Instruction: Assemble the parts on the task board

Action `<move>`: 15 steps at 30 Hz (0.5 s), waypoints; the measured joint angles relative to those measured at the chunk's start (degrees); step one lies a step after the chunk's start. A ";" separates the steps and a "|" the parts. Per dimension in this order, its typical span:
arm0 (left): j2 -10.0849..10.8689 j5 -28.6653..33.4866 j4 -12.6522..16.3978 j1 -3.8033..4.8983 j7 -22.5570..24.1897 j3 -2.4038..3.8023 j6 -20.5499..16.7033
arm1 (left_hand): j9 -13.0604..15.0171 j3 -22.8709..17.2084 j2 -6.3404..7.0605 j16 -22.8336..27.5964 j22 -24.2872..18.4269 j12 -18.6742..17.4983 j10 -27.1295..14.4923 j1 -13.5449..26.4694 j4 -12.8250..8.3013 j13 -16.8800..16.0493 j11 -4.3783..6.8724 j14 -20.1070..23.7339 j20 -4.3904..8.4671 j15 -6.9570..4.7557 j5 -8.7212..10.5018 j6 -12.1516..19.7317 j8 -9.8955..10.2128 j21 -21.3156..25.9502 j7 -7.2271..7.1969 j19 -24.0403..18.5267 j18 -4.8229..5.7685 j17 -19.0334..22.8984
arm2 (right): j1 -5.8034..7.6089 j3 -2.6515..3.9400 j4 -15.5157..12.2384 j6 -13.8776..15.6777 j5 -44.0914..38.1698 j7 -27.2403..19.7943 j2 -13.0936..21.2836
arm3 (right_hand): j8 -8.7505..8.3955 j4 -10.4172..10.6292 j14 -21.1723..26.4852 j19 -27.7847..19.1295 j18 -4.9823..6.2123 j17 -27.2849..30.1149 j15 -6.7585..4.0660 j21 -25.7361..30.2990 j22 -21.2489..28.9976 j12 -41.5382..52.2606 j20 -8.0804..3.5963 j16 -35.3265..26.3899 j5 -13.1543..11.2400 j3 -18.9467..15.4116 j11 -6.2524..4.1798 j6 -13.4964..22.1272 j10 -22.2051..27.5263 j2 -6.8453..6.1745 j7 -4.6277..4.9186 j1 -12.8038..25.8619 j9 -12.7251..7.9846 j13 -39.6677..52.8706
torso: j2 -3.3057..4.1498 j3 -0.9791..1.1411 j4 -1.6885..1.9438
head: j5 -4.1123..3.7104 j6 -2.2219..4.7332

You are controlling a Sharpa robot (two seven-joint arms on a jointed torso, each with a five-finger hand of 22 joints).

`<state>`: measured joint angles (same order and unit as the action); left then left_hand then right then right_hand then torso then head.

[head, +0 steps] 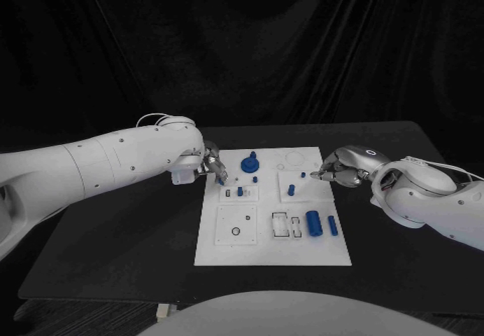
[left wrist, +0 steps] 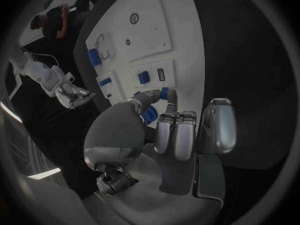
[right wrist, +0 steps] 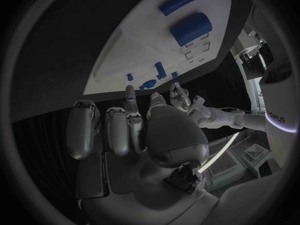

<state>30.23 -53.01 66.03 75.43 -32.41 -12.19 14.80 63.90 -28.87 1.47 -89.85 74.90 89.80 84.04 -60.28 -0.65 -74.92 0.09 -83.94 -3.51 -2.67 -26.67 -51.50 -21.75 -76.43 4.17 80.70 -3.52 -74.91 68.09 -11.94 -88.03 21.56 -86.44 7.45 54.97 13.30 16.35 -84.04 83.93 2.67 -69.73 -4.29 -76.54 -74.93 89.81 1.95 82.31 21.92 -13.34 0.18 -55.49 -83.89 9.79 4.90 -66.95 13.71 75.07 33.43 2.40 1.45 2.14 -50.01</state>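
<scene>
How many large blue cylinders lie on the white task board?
2, side by side near the right edge of the white task board: a thick blue cylinder and a thinner blue cylinder. Smaller parts elsewhere; hands may hide others.

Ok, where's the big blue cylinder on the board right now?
In the head view the big blue cylinder lies on the task board toward its right edge, in the near half, between outlined rectangular slots and a thinner blue peg.

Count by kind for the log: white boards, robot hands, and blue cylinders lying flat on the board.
White board: 1
Hands: 2
Blue cylinders lying flat, side by side: 2
Total: 5
</scene>
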 measured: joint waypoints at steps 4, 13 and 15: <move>0.73 -0.62 1.58 -0.17 -0.10 0.00 -0.68 | 0.00 0.00 0.08 0.00 0.00 0.00 -0.12 0.08 0.00 0.00 0.12 -0.05 0.00 -0.05 0.00 0.00 0.00 0.00 0.00 0.00 0.00 0.00 | 0.00 0.00 0.01 -0.01 0.00 0.01 -0.08 | 0.00 0.00 0.00 0.00 0.00 0.00 0.00 0.00 0.00 0.00 0.00 0.00 0.00 0.00 0.00 0.00 0.00 0.00 0.00 0.00 0.00 0.00 | 0.00 0.00 0.02 | 0.04 0.00; 1.29 -1.31 3.53 -0.42 -0.18 -0.03 -1.31 | -0.01 0.00 -0.07 0.00 0.05 0.00 -0.18 0.38 0.00 0.00 0.17 -0.21 0.00 -0.21 0.05 -0.03 0.00 0.00 -0.01 0.00 0.00 0.00 | -0.01 -0.01 0.09 -0.02 0.00 0.01 -0.21 | 0.00 0.00 0.00 0.00 0.00 0.06 0.00 0.00 0.01 0.00 0.00 0.00 0.00 0.00 0.00 0.00 0.00 -0.22 0.00 -0.22 0.05 0.00 | -0.02 0.00 0.03 | 0.23 0.00; 1.27 -1.38 3.54 -0.44 -0.18 -0.03 -1.36 | -0.03 0.00 0.08 0.00 0.05 0.00 -0.18 0.52 0.00 0.00 0.17 -0.21 0.00 -0.21 0.05 -0.53 0.01 0.00 -0.51 0.00 0.00 0.00 | -0.01 -0.01 0.09 -0.03 0.00 0.01 -0.22 | 0.00 0.00 0.00 0.00 0.00 0.06 0.00 0.00 0.01 0.00 0.00 0.00 0.00 0.00 0.00 0.00 0.00 -0.22 0.00 -0.22 0.05 0.00 | -0.02 0.00 0.03 | 0.19 0.00</move>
<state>31.50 -54.39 69.56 74.99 -32.59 -12.22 13.44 63.87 -28.88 1.55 -89.85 74.95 89.80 83.87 -59.75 -0.66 -74.92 0.26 -84.16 -3.50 -2.88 -26.62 -52.03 -21.75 -76.43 3.67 80.70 -3.51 -74.91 68.08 -11.95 -87.94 21.54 -86.44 7.46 54.75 13.30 16.35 -84.04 83.93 2.67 -69.67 -4.29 -76.54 -74.92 89.81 1.95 82.31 21.92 -13.34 0.18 -55.49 -83.90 9.57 4.90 -67.16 13.75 75.08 33.41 2.40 1.48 2.33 -50.01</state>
